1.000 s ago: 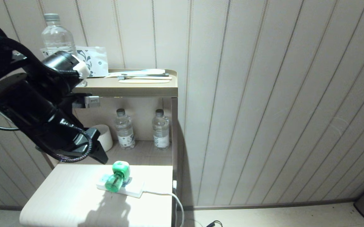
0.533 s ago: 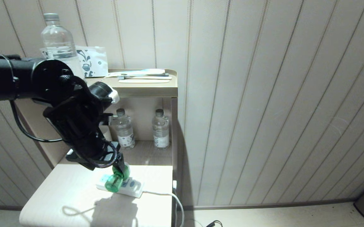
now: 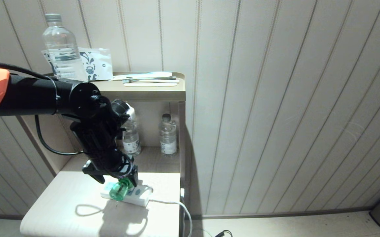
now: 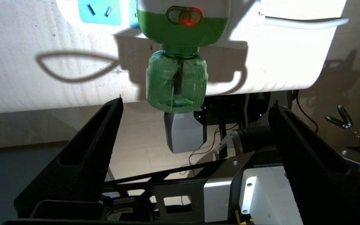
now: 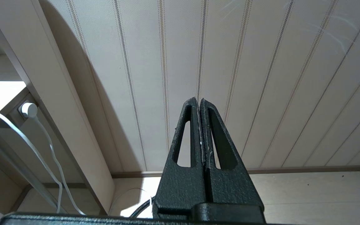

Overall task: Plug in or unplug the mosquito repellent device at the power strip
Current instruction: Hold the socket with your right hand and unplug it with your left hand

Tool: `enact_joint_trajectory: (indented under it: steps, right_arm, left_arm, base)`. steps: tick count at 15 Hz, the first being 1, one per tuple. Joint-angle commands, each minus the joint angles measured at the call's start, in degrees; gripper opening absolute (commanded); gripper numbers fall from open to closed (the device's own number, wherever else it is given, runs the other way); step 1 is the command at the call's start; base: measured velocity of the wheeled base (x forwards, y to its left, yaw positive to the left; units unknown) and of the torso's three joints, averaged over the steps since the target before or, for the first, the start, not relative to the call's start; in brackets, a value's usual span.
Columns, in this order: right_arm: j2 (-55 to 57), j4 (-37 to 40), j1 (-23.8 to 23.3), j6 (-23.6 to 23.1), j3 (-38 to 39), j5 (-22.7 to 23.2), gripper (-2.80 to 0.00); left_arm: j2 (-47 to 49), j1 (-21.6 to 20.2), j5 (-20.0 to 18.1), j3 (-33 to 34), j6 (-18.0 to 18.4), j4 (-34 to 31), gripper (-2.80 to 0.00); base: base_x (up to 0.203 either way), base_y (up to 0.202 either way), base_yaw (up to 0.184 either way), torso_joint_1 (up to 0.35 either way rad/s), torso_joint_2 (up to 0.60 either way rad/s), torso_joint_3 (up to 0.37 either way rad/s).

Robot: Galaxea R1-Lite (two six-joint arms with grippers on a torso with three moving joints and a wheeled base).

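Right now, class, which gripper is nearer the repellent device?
Left. The left gripper hangs open just above the repellent device, which sits in the power strip. The right gripper is shut, off toward the wall, away from the device.

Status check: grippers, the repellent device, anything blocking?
Left gripper open, fingers straddling the mosquito repellent device, not touching. Device plugged into power strip, indicator red. Right gripper shut, parked facing wall. Nothing blocking.

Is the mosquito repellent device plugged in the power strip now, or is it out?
Plugged in. The mosquito repellent device sits on the power strip, and a red light glows on its head in the left wrist view.
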State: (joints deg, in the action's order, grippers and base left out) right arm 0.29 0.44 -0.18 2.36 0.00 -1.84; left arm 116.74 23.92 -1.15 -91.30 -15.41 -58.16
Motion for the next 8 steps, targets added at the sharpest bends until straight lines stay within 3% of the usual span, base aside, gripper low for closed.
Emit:
enact_joint_trajectory:
  steps: [1, 8]
  right_arm:
    - [0.0, 0.0, 0.0, 0.0, 0.0, 0.0, -2.80]
    - [0.0, 0.0, 0.0, 0.0, 0.0, 0.0, -2.80]
  left_arm:
    - [1.7, -0.1, 0.0, -0.1, -0.2, -0.2, 0.00]
    - [6.1, -1.9, 0.4, -1.6, -0.1, 3.7, 0.00]
  base:
    - [0.000, 0.000, 0.000, 0.000, 0.00, 0.000]
    - [0.000, 0.000, 0.000, 0.000, 0.00, 0.000]
